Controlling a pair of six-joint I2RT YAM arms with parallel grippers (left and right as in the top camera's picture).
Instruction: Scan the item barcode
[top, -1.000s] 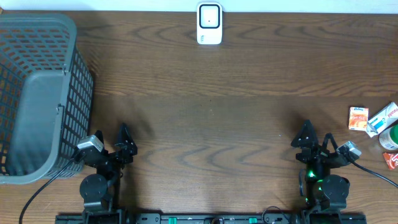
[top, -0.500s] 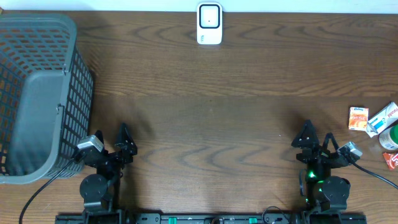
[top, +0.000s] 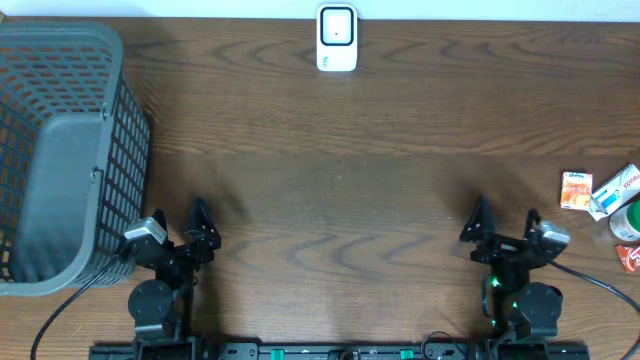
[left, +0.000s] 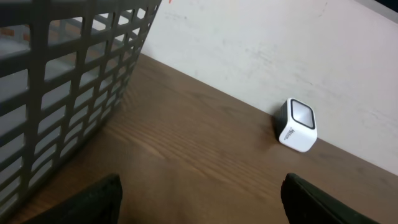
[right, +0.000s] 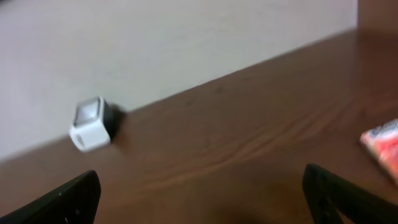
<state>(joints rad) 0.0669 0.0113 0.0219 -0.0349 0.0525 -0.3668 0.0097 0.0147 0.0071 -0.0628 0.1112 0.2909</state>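
Observation:
The white scanner (top: 337, 38) stands at the table's far edge, centre; it also shows in the left wrist view (left: 297, 124) and, blurred, in the right wrist view (right: 92, 124). Small items lie at the right edge: an orange packet (top: 576, 190), a white and blue carton (top: 615, 192), a green-lidded tub (top: 628, 220) and a red packet (top: 629, 258). My left gripper (top: 190, 232) (left: 200, 193) is open and empty near the front left. My right gripper (top: 506, 215) (right: 202, 193) is open and empty near the front right, left of the items.
A tall grey mesh basket (top: 60, 150) fills the left side, close to the left arm, and its wall (left: 68, 74) shows in the left wrist view. An orange-red packet (right: 382, 140) shows at the right edge of the right wrist view.
The right wrist has turned and shifted slightly left, so its two fingers now show spread apart from above. The left arm has not moved.

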